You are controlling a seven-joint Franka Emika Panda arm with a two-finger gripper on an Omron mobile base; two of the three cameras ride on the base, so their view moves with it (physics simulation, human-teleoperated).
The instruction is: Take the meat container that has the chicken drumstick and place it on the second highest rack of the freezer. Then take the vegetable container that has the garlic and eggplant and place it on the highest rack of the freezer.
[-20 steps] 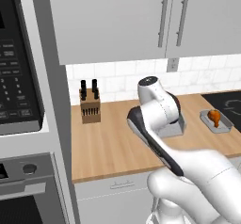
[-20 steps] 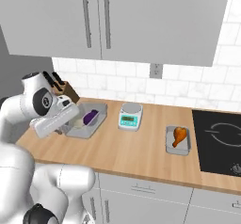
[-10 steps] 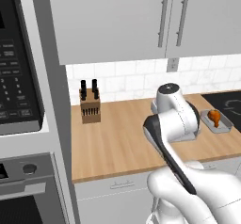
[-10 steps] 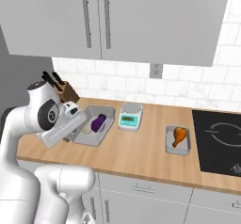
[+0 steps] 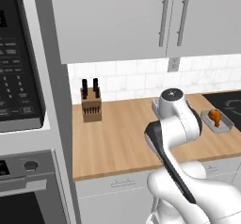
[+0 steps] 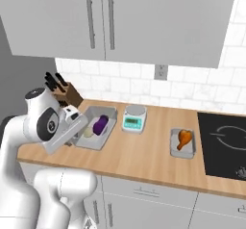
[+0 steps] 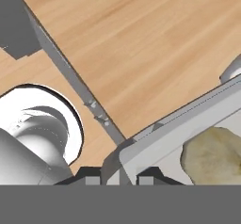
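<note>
My gripper (image 7: 118, 177) is shut on the near rim of the vegetable container (image 6: 106, 111), a grey tray holding the dark purple eggplant (image 6: 100, 124) and the pale garlic (image 6: 89, 133). In the hand view the garlic (image 7: 212, 152) lies just inside the tray wall (image 7: 179, 124), over the wooden counter. In the right base view the gripper (image 6: 76, 136) sits at the tray's left front corner. The orange-brown chicken drumstick (image 6: 183, 138) lies in the meat container (image 6: 183, 151) further right on the counter, also seen as the drumstick (image 5: 215, 116) behind my arm. The freezer and its racks are out of view.
A knife block (image 5: 91, 106) stands at the back of the counter by the wall. A small scale (image 6: 134, 119) sits between the two trays. The black cooktop (image 6: 226, 144) is at the right. A microwave (image 5: 19, 77) and built-in oven fill the left column.
The arm has swung right and lowered, its elbow now closer to the counter front. The vegetable container has shifted slightly right with the gripper. The meat container has not moved.
</note>
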